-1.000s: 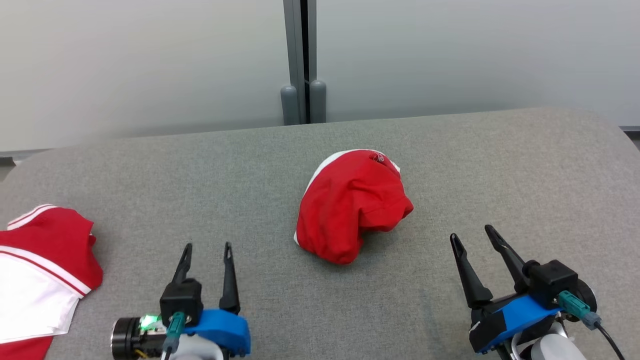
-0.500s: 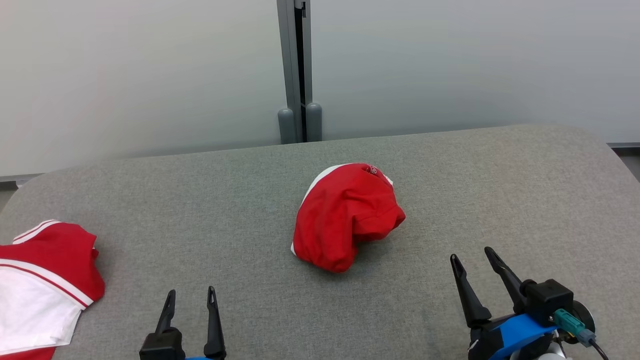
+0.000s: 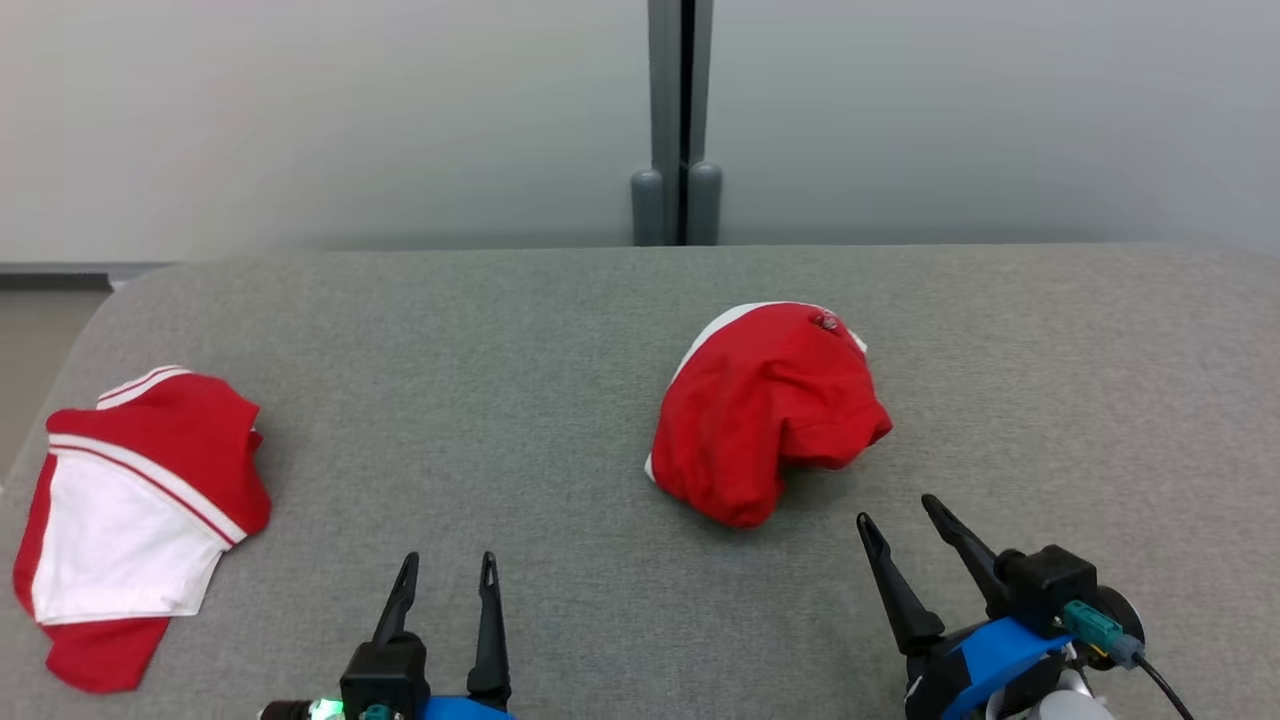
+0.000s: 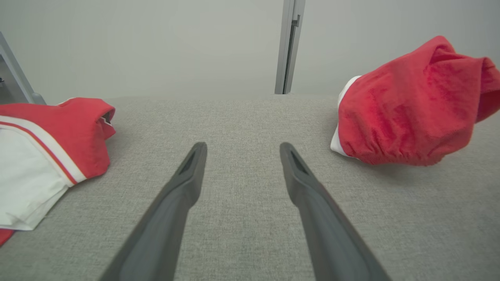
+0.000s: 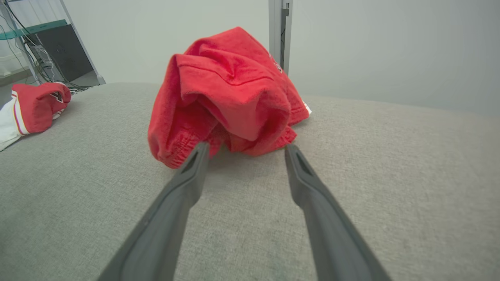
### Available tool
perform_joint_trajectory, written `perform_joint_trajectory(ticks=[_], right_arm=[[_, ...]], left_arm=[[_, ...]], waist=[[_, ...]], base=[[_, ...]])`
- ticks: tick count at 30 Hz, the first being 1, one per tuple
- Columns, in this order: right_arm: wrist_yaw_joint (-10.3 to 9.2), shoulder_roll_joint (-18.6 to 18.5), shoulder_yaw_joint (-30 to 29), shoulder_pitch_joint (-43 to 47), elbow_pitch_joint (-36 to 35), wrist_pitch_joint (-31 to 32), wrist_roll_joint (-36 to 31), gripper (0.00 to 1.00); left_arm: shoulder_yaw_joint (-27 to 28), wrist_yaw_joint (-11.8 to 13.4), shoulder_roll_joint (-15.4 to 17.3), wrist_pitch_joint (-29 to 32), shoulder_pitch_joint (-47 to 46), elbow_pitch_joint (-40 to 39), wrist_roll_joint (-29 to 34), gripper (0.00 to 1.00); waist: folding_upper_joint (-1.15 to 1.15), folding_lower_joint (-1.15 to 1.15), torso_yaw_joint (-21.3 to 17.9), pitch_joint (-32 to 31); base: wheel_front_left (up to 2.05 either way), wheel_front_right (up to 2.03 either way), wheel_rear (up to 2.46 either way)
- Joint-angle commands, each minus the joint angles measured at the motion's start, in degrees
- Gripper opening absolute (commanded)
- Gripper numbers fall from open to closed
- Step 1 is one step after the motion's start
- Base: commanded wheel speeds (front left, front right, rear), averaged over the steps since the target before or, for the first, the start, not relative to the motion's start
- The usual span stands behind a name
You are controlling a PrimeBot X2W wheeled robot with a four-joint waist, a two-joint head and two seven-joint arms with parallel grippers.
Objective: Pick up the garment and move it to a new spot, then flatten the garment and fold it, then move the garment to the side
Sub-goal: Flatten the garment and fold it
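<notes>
1. Left tool (image 3: pixel 449 557): It sits at the near edge of the grey fabric-covered tabletop (image 3: pixel 500 350), on the robot's left. Its two dark fingers are spread wide apart and point away from the robot. It holds nothing; in the left wrist view, bare tabletop shows between the fingers.

2. Right tool (image 3: pixel 897 510): It sits at the near right, angled toward the middle of the tabletop. Its fingers are also spread to full width and hold nothing. In the head view, a strip of tabletop separates the fingertips from the cloth ahead (the right wrist view puts the fingertips just short of its lower edge).

3. Crumpled red garment (image 3: pixel 765 415): It lies in a loose heap near the middle of the tabletop, slightly right of centre, just beyond the right tool and well apart from the left tool. A white band shows along its far left edge. In the right wrist view, a hemmed fold faces the fingers.

4. Folded red-and-white garment (image 3: pixel 140 500): It lies flat at the left edge of the tabletop, well apart from the heap and from both tools.

5. Background: A pale wall (image 3: pixel 300 120) stands beyond the far edge of the tabletop, with a grey post (image 3: pixel 680 120) running vertically.
</notes>
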Motion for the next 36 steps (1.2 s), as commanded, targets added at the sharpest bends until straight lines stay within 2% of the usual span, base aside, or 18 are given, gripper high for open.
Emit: perform_joint_trajectory(ticks=[1, 10, 22, 25, 27, 30, 36], right_arm=[[0.01, -0.38, 0.45, -1.21, 0.76, -0.19, 0.97, 1.0], [0.01, -1.69, 2.85, -4.88, 4.8, -0.19, 5.14, 1.0], [0.01, -2.6, 8.48, -7.77, 5.46, -0.18, 10.12, 1.0], [0.01, -2.66, 9.43, -8.18, 4.84, -0.19, 11.18, 0.92], [0.01, -2.7, 9.92, -8.21, 4.36, -0.18, 11.53, 0.81], [0.01, -2.52, 10.49, -7.74, 3.6, -0.18, 12.16, 0.78], [0.01, -2.15, 11.54, -6.98, 2.76, -0.18, 13.26, 0.87]], left_arm=[[-0.56, 0.4, -0.01, -0.16, -1.6, -0.15, -0.18, 1.0], [-3.29, 2.03, -0.02, -0.16, -2.95, -0.79, -0.58, 1.0], [-5.12, 3.27, -0.03, -0.16, -4.44, -1.28, -1.54, 1.0], [-5.64, 3.59, -0.03, -0.16, -4.68, -1.13, -1.7, 1.0], [-5.94, 3.62, -0.03, -0.16, -4.85, -0.96, -1.79, 1.0], [-6.18, 3.69, -0.03, -0.16, -4.77, -0.71, -1.84, 1.0], [-6.04, 3.29, -0.03, -0.16, -4.29, -0.33, -1.71, 1.0]], waist=[[-0.01, 0.0, 2.77, 2.46], [-0.01, 0.0, 8.48, 5.8], [-0.01, 0.0, 10.15, 8.03], [-0.01, 0.0, 10.18, 8.17], [-0.01, 0.0, 10.19, 8.08], [-0.01, 0.0, 10.18, 7.76], [-0.01, 0.0, 10.22, 7.27]], base=[[0.0, 0.0, 0.0], [0.0, 0.0, 0.0], [0.0, 0.0, 0.0], [0.0, 0.0, 0.0], [0.0, 0.0, 0.0], [0.0, 0.0, 0.0], [0.0, 0.0, 0.0]])
